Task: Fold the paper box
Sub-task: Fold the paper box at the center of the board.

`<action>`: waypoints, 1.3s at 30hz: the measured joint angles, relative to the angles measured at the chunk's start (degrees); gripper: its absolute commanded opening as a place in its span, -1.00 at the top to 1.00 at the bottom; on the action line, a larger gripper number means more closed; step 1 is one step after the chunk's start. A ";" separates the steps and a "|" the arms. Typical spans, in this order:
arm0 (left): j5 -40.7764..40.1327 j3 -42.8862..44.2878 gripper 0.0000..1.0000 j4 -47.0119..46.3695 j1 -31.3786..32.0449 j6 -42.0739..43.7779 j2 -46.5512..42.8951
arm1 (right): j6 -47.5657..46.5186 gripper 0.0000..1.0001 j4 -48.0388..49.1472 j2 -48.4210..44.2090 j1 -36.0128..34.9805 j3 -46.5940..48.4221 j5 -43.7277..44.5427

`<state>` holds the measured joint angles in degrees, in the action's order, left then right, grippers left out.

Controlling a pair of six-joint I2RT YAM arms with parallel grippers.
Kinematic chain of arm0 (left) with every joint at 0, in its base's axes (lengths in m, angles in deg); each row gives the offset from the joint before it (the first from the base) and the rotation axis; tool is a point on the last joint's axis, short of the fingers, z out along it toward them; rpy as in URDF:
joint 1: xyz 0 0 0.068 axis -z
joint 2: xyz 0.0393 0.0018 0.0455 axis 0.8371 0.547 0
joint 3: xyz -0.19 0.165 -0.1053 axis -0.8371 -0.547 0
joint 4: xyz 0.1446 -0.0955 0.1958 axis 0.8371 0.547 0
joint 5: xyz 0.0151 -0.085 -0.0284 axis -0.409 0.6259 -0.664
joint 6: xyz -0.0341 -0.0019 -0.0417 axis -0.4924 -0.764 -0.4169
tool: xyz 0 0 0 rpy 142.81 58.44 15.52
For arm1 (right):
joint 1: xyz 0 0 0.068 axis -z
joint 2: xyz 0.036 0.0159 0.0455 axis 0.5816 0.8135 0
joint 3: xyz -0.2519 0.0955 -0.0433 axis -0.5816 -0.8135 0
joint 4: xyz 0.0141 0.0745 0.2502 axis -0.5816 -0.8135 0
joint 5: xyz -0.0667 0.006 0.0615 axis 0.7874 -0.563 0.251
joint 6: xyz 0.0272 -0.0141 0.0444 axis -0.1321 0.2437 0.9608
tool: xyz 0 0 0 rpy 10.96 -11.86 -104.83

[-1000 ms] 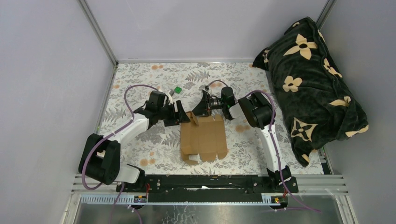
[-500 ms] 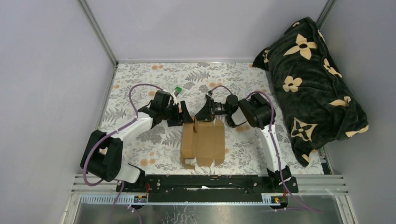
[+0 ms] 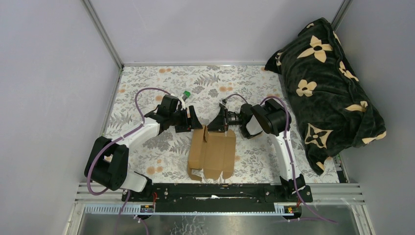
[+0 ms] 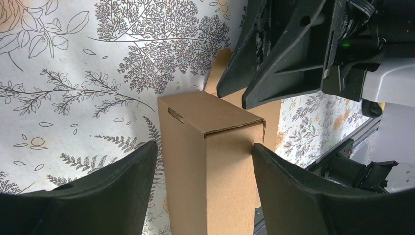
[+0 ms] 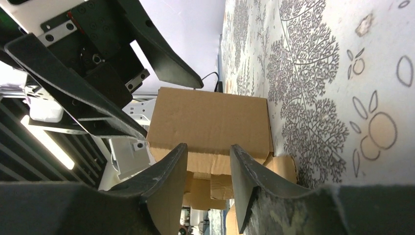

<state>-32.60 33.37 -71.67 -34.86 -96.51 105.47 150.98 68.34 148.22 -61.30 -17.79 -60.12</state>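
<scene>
Paper box: your paper box (image 3: 211, 152) lies on the floral tabletop (image 3: 147, 93), in the middle between the two arms. It is plain brown cardboard and mostly flat. Its left strip is folded up into a raised hollow section, and small flaps stick out at the near edge.
Box, change: it has slid toward the arm bases over the last second. Both its far edge and its near flaps now sit closer to you.
Left gripper: your left gripper (image 4: 204, 144) is at the box's far left corner with its jaws wide apart. The raised section fills the space between them. You cannot tell from either view whether the pads press on the cardboard.
Left gripper, change: it shifted a little toward the right arm early in that second and has held its place since.
Right gripper: your right gripper (image 5: 208, 146) is at the box's far edge, facing the left one. Its jaws are partly apart and cardboard edges show in the gap. Whether it pinches a flap cannot be told.
Right gripper, change: it has come nearer the bases and moved rightward, keeping to the box's far edge.
Green cube: the green cube (image 3: 186, 93) sits just beyond the left wrist, apart from the box, where it was before.
Cushion: the dark cushion (image 3: 323, 83) with cream flowers leans at the right wall, unmoved.
</scene>
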 measured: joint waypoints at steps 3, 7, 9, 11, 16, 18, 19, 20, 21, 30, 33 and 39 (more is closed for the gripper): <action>0.02 0.00 -0.54 0.00 0.00 0.02 0.02 | -2.05 0.04 0.09 -1.14 0.22 -1.49 0.04; 0.04 0.00 -0.54 -0.04 0.00 0.02 0.15 | -5.16 0.02 0.11 -2.69 0.28 -2.78 0.00; 0.07 0.02 -0.54 -0.13 0.00 0.02 0.44 | -6.60 0.00 0.20 -2.99 0.28 -2.99 -0.04; 0.11 0.11 -0.54 -0.20 0.00 0.00 0.76 | -7.76 0.00 0.20 -2.99 0.28 -3.06 -0.04; 0.72 0.15 -0.54 -0.46 0.00 0.00 1.42 | -10.03 0.03 0.76 -2.99 0.28 -3.10 -0.48; 0.92 0.22 -0.54 -0.66 0.00 0.00 1.70 | -10.27 0.08 0.90 -2.99 0.28 -2.89 -0.79; 0.98 0.24 -0.54 -0.72 0.00 0.00 1.84 | -10.40 0.08 0.92 -2.99 0.28 -2.73 -1.03; 1.03 0.28 -0.54 -0.76 0.00 0.00 1.92 | -10.51 0.08 0.96 -2.99 0.24 -2.60 -1.11; 1.07 0.35 -0.54 -0.79 0.00 0.00 1.99 | -10.67 0.09 0.96 -2.99 0.22 -2.54 -1.14; 1.07 0.85 -0.54 -0.92 0.00 0.07 2.58 | -31.65 0.11 -19.39 -9.92 -2.25 -3.91 2.32; 1.07 0.85 -0.54 -0.92 0.00 0.20 2.64 | -42.97 0.14 -32.65 -14.75 -3.98 -2.78 5.75; 0.70 0.85 -0.54 -0.87 -0.02 0.57 3.08 | -57.51 0.16 -48.48 -20.11 -5.68 -0.28 12.96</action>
<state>-31.90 34.22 -72.54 -34.88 -95.94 108.55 93.47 19.87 128.11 -66.98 -18.07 -47.16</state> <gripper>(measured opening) 0.773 0.422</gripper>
